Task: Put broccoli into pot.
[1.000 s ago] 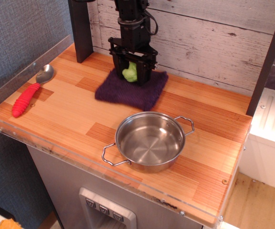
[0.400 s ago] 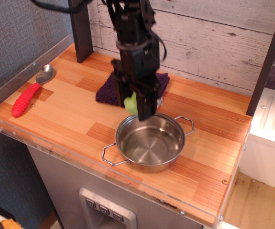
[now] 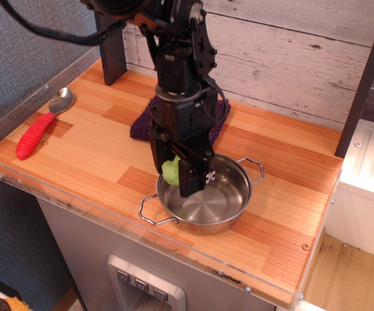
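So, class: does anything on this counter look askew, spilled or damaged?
Nothing stands out. The pot sits upright, the gripper holds the broccoli over it, and the spoon lies flat.

The gripper hangs over the steel pot, jaws clamped on the light-green toy broccoli; purple cloth behind.

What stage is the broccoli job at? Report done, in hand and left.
Done: the small light-green toy broccoli is picked up off the purple cloth. In hand: the tool grips it over the shallow shiny steel pot. Left: release it inside.
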Robot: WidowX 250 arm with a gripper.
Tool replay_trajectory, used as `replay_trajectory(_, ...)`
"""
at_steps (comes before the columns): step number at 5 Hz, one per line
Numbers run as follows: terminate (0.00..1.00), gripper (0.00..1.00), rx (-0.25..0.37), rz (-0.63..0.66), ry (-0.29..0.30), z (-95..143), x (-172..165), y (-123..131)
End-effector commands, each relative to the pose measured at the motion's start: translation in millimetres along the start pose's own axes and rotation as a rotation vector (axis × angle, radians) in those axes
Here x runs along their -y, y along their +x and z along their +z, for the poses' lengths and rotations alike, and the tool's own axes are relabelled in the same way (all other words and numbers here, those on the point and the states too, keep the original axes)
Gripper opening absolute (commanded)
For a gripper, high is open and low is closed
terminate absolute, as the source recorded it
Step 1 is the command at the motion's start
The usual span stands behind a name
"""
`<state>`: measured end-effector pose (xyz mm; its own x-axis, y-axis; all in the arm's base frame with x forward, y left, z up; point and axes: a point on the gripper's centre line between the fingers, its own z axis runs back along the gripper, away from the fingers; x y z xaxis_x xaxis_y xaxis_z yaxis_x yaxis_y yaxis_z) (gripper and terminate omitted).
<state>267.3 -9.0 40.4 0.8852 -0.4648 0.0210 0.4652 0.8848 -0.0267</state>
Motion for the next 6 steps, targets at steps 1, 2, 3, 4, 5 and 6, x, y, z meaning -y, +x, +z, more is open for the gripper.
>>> replay_trajectory(1, 0.00, 1.00, 0.069, 0.014, 0.038, 24.9, -12.6, 2.3)
replay_trajectory(2, 0.00, 1.00, 0.111, 0.143, 0.081, 48.8, -47.6, -1.6)
replay_trajectory(3, 0.00, 1.00, 0.148, 0.336, 0.128, 69.6, -88.9, -17.3)
replay_trajectory(4, 0.00, 1.00, 0.152, 0.450, 0.107, 72.2, -111.4, -27.1)
replay_trajectory(5, 0.00, 1.00, 0.117, 0.426, 0.061, 69.5, -113.7, -30.5)
replay_trajectory(6, 0.00, 1.00, 0.117, 0.426, 0.061, 69.5, -113.7, -30.5)
